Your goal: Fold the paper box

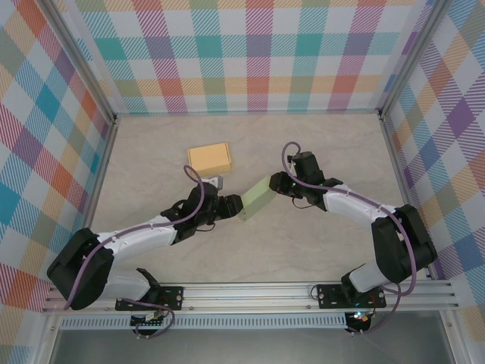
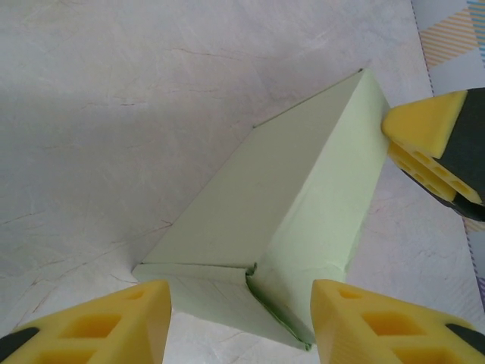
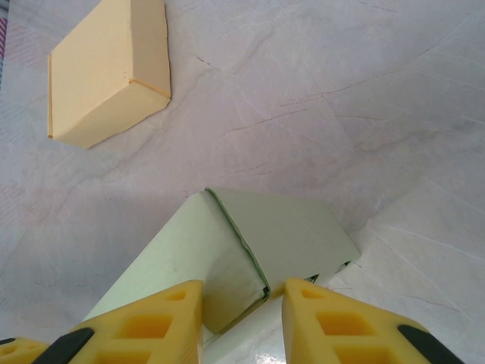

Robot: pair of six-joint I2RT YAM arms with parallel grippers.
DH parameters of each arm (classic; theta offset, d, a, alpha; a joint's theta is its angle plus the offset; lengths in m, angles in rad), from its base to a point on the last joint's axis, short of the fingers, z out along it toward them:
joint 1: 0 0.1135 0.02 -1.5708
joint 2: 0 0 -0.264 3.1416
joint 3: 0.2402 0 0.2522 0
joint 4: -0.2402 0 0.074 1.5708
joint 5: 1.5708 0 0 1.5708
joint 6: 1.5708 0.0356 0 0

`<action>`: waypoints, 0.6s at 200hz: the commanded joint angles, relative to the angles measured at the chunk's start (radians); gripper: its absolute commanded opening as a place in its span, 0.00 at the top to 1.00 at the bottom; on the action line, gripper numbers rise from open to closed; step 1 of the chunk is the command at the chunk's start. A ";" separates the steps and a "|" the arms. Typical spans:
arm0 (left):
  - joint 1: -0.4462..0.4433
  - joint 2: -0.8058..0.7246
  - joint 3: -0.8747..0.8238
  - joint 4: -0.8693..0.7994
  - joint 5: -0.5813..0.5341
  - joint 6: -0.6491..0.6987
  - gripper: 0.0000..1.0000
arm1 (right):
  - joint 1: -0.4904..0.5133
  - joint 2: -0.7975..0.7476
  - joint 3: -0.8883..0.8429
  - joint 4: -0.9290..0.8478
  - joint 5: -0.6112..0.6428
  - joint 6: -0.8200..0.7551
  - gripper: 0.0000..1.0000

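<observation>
The pale green paper box (image 1: 256, 199) is held at a slant above mid-table between both grippers, with its flaps closed. In the left wrist view the green paper box (image 2: 288, 212) is tipped and its near end looks raised. My left gripper (image 2: 241, 307) is open, and its yellow fingers (image 2: 114, 318) straddle that near end without touching it. At the far end, my right gripper (image 3: 242, 303) holds a corner ridge of the green paper box (image 3: 288, 227). One right finger (image 2: 428, 140) presses the box's far end. In the top view my left gripper (image 1: 229, 205) and right gripper (image 1: 279, 184) face each other.
A folded orange-yellow box (image 1: 210, 158) rests on the table behind the left gripper, and the orange-yellow box (image 3: 106, 72) is at the upper left of the right wrist view. Checked walls (image 1: 242, 53) enclose the marbled table (image 1: 333, 152) on three sides.
</observation>
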 commanded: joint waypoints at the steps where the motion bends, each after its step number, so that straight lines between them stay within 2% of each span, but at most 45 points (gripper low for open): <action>1: -0.005 -0.023 -0.003 -0.035 0.030 0.015 0.47 | 0.006 0.047 -0.025 -0.134 0.023 0.001 0.70; 9: -0.005 -0.018 -0.004 -0.031 0.042 0.015 0.42 | 0.006 0.046 -0.027 -0.135 0.023 0.003 0.70; 42: -0.004 0.020 -0.011 -0.009 0.053 0.007 0.45 | 0.006 0.046 -0.029 -0.135 0.023 0.004 0.70; 76: -0.004 0.042 -0.021 -0.019 0.036 0.002 0.58 | 0.006 0.046 -0.030 -0.134 0.023 0.006 0.70; 98: -0.004 0.040 -0.044 -0.036 0.034 0.001 0.61 | 0.005 0.046 -0.032 -0.137 0.023 0.005 0.70; 120: -0.004 0.049 -0.070 -0.050 0.020 -0.001 0.69 | 0.006 0.049 -0.032 -0.134 0.023 0.006 0.74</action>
